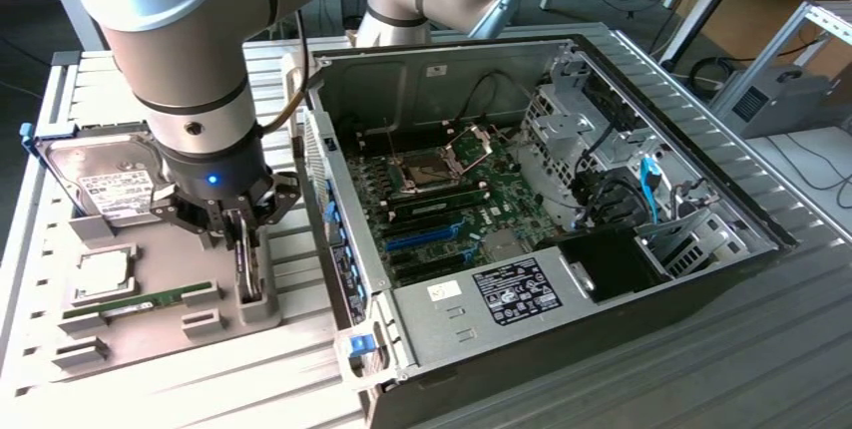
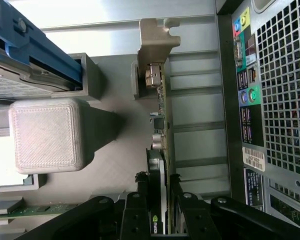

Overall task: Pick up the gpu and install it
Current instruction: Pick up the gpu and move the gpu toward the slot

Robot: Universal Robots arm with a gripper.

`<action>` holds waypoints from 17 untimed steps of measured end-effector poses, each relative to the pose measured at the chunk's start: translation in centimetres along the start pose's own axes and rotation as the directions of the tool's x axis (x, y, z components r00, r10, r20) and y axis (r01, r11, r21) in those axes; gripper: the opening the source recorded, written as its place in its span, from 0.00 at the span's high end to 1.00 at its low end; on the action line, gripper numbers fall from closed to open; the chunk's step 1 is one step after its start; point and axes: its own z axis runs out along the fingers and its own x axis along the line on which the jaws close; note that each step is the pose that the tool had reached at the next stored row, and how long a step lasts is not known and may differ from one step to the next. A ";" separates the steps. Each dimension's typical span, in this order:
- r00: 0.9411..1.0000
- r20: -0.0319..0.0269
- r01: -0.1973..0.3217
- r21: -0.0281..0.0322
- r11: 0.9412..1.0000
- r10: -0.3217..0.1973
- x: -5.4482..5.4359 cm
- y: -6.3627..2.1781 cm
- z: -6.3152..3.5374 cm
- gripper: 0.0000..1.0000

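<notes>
Slats of ribbed metal make up the bench [image 1: 626, 369], which carries a matte grey printed tray [image 1: 160, 249] beside an open steel computer case [image 1: 399, 80]. The gpu [image 2: 163, 145], a thin black card with a bent grey metal bracket [image 2: 152, 50] at one end, stands on edge in a tray slot. The end effector [image 2: 158, 185] straddles it from above, its black fingers [image 2: 135, 215] clamped against both faces, grasping the gpu towards the end opposite the bracket.
</notes>
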 end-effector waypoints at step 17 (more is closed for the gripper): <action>0.999 -0.002 0.043 -0.001 0.999 -0.043 0.0 0.00 0.00 0.73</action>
